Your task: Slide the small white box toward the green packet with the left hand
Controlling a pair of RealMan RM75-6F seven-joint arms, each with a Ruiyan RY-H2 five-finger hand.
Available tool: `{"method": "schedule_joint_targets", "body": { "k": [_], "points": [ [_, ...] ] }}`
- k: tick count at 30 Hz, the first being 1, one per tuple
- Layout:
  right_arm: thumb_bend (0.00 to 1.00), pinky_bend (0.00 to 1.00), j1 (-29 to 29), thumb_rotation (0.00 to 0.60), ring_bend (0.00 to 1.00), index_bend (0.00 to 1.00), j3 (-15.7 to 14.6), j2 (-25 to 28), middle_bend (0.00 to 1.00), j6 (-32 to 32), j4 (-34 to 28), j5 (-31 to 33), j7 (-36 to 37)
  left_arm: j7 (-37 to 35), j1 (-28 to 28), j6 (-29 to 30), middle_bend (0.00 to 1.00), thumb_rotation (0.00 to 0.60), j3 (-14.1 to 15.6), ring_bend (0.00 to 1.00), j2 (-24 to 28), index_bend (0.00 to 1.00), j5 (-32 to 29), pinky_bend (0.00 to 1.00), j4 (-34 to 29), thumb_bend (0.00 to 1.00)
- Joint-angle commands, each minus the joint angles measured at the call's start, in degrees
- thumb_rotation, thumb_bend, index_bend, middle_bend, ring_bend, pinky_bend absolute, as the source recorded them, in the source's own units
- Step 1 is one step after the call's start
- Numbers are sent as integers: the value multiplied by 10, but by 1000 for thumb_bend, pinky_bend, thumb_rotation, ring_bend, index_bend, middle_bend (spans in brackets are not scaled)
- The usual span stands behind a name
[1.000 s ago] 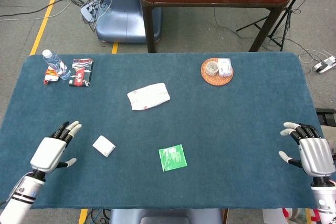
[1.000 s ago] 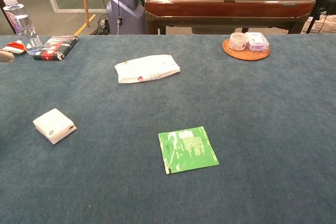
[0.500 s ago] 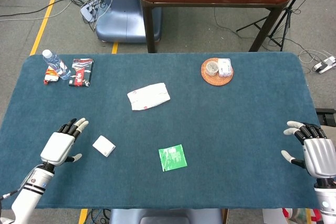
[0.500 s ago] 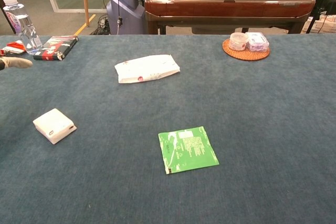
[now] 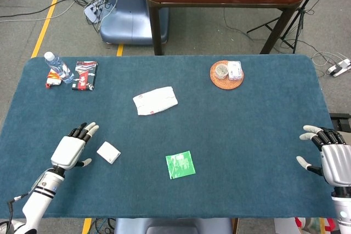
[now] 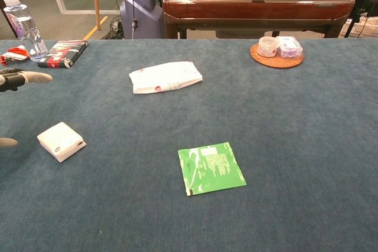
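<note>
The small white box [image 5: 108, 152] [image 6: 61, 141] lies flat on the blue table at the front left. The green packet [image 5: 180, 165] [image 6: 210, 167] lies to its right, a clear gap between them. My left hand [image 5: 72, 148] hovers just left of the box, fingers spread, holding nothing and not touching it; in the chest view only its fingertips [image 6: 26, 78] show at the left edge. At the table's right edge my right hand [image 5: 330, 157] is open and empty, seen only in the head view.
A white pouch [image 5: 155, 101] [image 6: 165, 77] lies behind the box and packet. A water bottle [image 5: 56, 66] and a red-black packet [image 5: 85, 74] sit at the back left. An orange coaster [image 5: 226, 74] with two small containers sits at the back right.
My left hand has moved right and forward, closing in on the white box. My right hand has risen slightly. The box and packet have not moved.
</note>
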Motion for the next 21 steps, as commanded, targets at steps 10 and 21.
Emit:
{"method": "schedule_joint_targets", "body": {
  "k": [10,21],
  "points": [
    [0,234,-1,600,217,427,0,2,286,0,0,-2,3,-1,-17,-23,0,600,-3,0,-17,0,-23,163,15,0],
    [0,235,-1,600,217,427,0,2,286,0,0,-1,5,1,-35,-45,0,600,-10,0,-31,0,-47,163,30,0]
  ]
}}
